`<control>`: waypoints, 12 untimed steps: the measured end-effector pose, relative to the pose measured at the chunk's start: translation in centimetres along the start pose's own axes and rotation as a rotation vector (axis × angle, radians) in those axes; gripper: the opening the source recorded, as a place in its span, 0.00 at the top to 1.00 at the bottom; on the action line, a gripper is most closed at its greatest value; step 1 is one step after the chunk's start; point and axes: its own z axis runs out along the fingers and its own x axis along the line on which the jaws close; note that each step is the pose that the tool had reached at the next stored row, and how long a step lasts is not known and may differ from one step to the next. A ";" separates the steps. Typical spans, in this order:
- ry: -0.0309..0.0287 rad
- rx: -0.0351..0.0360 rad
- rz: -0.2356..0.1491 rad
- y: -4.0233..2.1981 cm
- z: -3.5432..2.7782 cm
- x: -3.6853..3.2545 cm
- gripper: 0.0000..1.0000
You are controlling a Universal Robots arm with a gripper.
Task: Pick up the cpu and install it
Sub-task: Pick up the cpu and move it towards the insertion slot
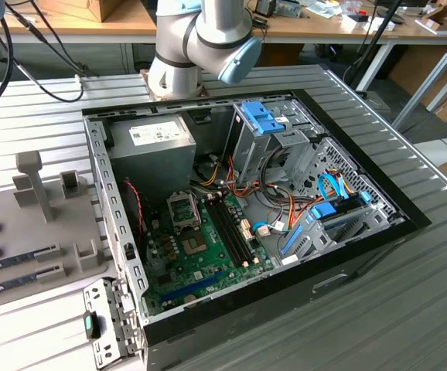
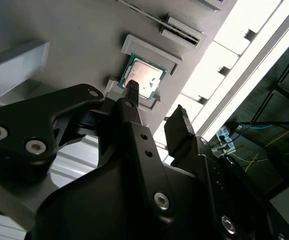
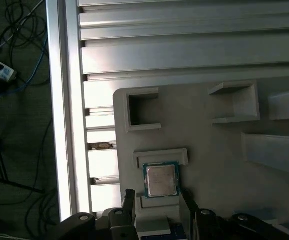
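The cpu (image 3: 161, 180) is a small square chip with a silver top and a green rim. It lies flat in a grey holder on the grey fixture plate (image 3: 214, 165). My gripper (image 3: 159, 202) hovers above it, open, with one black finger on each side of the chip and nothing held. In the second wrist view the cpu (image 2: 143, 80) shows just past one fingertip (image 2: 132, 92), and the gripper (image 2: 155, 109) is apart from it. In the exterior view the open computer case (image 1: 363, 247) holds the green motherboard (image 1: 200, 267) with its socket (image 1: 192, 246) and raised metal frame (image 1: 183, 207).
The grey power supply (image 1: 150, 143) sits at the case's back, next to drive cages with blue parts (image 1: 262, 120) and loose cables. The fixture plate (image 1: 53, 232) carries upright posts and memory sticks (image 1: 15, 267). The table's edge (image 3: 64, 125) runs close to the cpu holder, with floor cables beyond.
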 end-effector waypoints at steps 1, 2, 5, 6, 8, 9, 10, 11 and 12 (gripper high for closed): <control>0.0000 0.0001 0.000 0.00 0.06 -0.01 0.52; 0.0000 0.0001 0.000 0.00 0.10 -0.02 0.52; 0.0001 0.0001 0.000 0.00 0.31 -0.07 0.52; 0.0000 0.0001 0.000 0.01 0.39 -0.09 0.52; 0.0000 0.0001 0.000 0.01 0.52 -0.10 0.52; 0.0000 0.0001 0.000 0.01 0.56 -0.10 0.52; 0.0000 0.0000 0.000 0.01 0.63 -0.11 0.52; 0.0000 0.0000 0.000 0.01 0.67 -0.11 0.52; 0.0000 0.0000 0.000 0.01 0.73 -0.13 0.52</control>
